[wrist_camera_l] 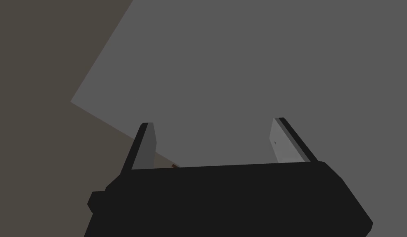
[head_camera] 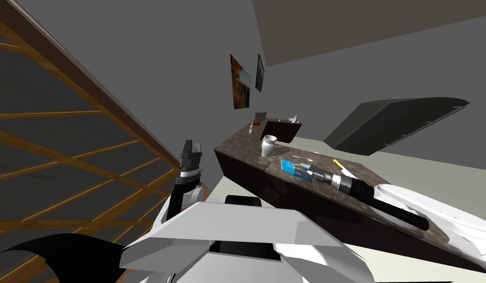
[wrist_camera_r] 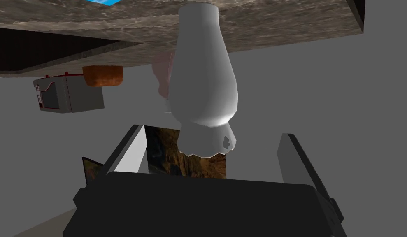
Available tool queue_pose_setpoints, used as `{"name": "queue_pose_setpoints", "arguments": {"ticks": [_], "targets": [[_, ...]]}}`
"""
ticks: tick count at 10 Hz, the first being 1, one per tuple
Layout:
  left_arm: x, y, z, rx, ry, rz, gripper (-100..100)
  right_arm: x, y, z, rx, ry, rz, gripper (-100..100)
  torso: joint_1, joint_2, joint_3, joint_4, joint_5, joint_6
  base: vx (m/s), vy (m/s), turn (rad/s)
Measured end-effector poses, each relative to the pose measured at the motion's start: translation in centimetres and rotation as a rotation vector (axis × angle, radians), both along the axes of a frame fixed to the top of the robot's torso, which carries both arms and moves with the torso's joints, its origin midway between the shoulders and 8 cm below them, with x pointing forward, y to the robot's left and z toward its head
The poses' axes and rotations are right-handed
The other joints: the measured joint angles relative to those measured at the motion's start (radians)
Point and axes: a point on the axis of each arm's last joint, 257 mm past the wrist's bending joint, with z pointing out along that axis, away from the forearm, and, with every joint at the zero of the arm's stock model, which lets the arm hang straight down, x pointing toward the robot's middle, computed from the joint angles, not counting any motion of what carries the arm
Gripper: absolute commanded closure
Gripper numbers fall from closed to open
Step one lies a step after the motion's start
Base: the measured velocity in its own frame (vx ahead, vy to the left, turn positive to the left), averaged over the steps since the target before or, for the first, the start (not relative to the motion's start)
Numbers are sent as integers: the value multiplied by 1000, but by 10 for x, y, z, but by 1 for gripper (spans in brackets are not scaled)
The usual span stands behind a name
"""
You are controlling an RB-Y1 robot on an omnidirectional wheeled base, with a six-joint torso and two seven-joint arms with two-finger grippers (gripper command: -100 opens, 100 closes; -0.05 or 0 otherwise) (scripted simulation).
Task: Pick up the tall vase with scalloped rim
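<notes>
Both wide open and empty, right gripper (wrist_camera_r: 212, 131) facing white scalloped-rim vase (wrist_camera_r: 204, 82) on mottled counter (head_camera: 244, 142), left gripper (wrist_camera_l: 212, 121) raised aside.

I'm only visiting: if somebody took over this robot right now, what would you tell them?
Left gripper: open, empty, raised at the left side.
Right gripper: open, empty, extended over the counter, pointing at the white vase.
The white vase stands upright on the counter, not gripped.
Done: arm lined up on it.
Left: move in, close on it, lift.
</notes>
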Motion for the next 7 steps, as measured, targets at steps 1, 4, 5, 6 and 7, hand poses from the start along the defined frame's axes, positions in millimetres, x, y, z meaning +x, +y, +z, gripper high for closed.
{"name": "queue_pose_setpoints", "arguments": {"ticks": [1, 4, 5, 6, 7], "targets": [[0, 0, 0, 0, 0, 0, 0, 1, -2, 2, -22, 5, 11, -100, -2, 1, 1, 0, 0, 0, 15, 58, 59], [0, 0, 0, 0, 0, 0, 0, 5, -27, 11, -144, 28, 35, -100, 1, 0, 0, 0, 0, 0, 28, 71, 34], [0, 0, 0, 0, 0, 0, 0, 8, -32, 14, -181, 35, 49, -100, 0, 0, 0, 0, 0, 0, 10, 30, -6], [0, 0, 0, 0, 0, 0, 0, 9, -33, 16, -202, 39, 59, -100, -2, 1, 1, 0, -1, 0, 23, 56, 51], [0, 0, 0, 0, 0, 0, 0, 12, -42, 19, -244, 46, 66, -100, -1, 1, 0, 0, 0, 0, 26, 55, 35]]}}
